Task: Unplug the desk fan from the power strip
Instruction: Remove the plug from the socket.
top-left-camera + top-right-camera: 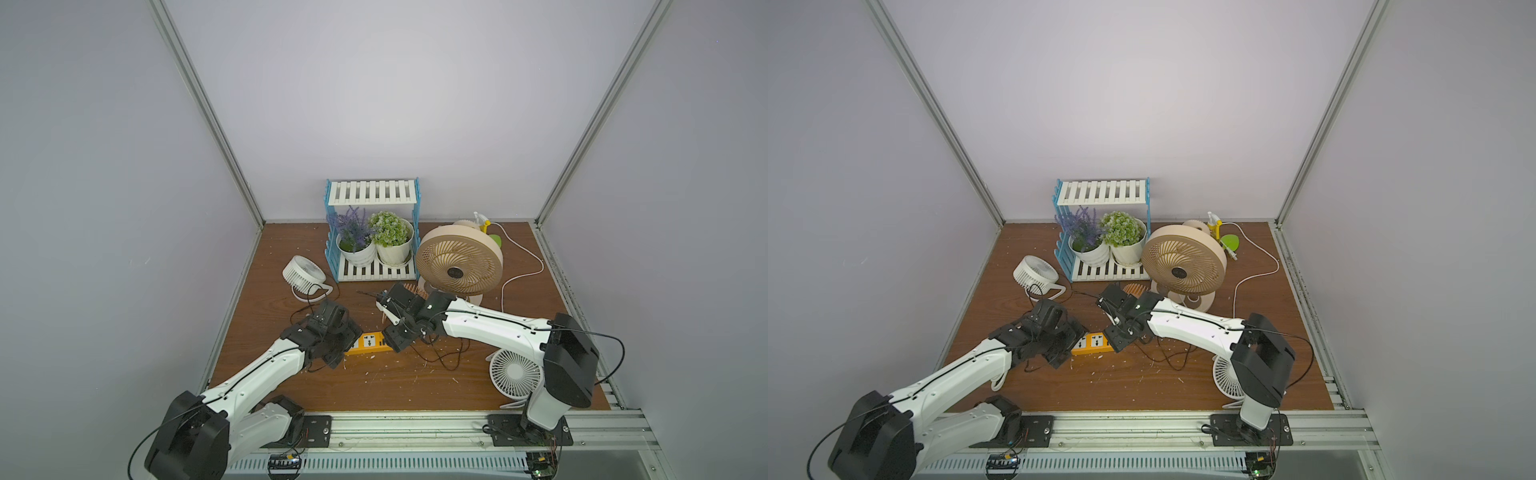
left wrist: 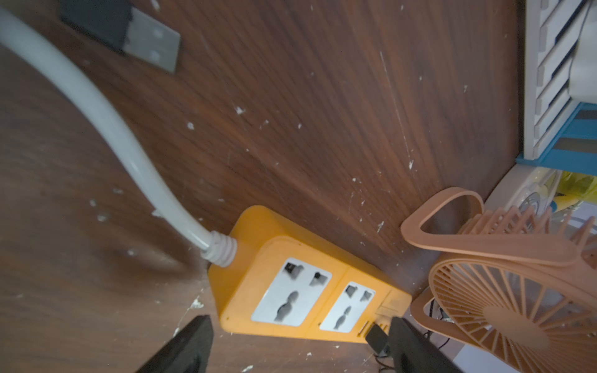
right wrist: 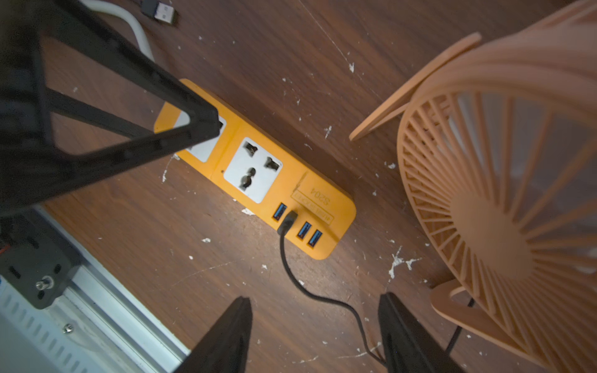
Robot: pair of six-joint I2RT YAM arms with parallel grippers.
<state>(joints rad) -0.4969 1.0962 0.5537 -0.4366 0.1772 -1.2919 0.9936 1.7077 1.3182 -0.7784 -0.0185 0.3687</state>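
Two released claws, left claw [image 2: 299, 320] and right claw [image 3: 315, 297], over the power strip [image 3: 292, 185], black plug [image 3: 287, 221] in one port.

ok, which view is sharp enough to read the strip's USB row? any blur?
Right wrist view: power strip ports and black plug crisp, peach fan soft and close. Left wrist view: sockets sharp, loose USB plug blurred at the frame edge. Both top views: strip tiny, ports unreadable.

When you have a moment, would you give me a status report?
Left gripper open, empty. Right gripper open, empty. Power strip: one black plug in a port. Peach fan close beside.
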